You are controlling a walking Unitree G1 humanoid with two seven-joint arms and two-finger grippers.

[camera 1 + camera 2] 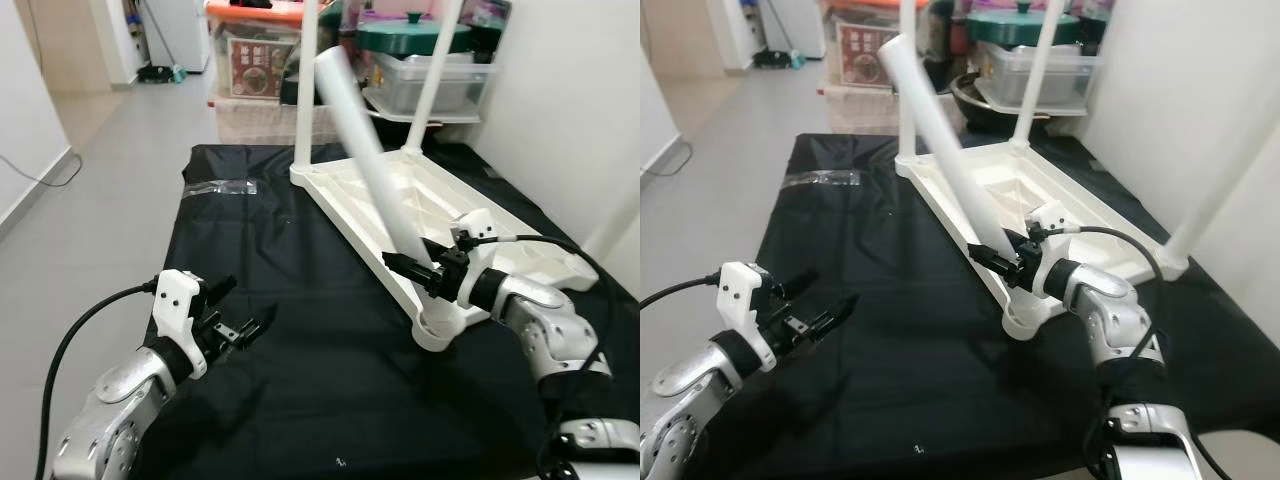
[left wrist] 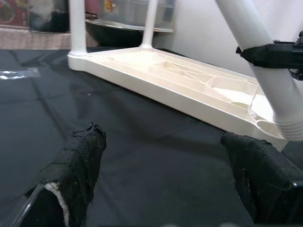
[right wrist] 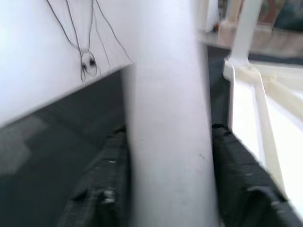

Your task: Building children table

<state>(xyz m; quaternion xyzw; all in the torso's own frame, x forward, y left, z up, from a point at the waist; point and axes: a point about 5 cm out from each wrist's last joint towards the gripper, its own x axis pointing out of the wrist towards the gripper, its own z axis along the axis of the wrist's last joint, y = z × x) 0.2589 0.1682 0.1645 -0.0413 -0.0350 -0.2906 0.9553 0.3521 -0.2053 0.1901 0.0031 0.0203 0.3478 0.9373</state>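
Right tool (image 1: 418, 266) grips tilted leg (image 1: 370, 160) at tabletop (image 1: 440, 215) corner; left tool (image 1: 240, 318) open over bare cloth (image 1: 300, 400).

- An upturned white table top (image 1: 450, 215) lies on a black cloth (image 1: 300, 330).
- The right gripper (image 1: 412, 268) is clamped around a tilted white leg (image 1: 372, 160) just above the near corner socket (image 1: 438, 328).
- The left gripper (image 1: 240, 318) hovers over the cloth with fingers parted, well apart from the table.
- A strip of clear tape lies near the cloth's far left edge.
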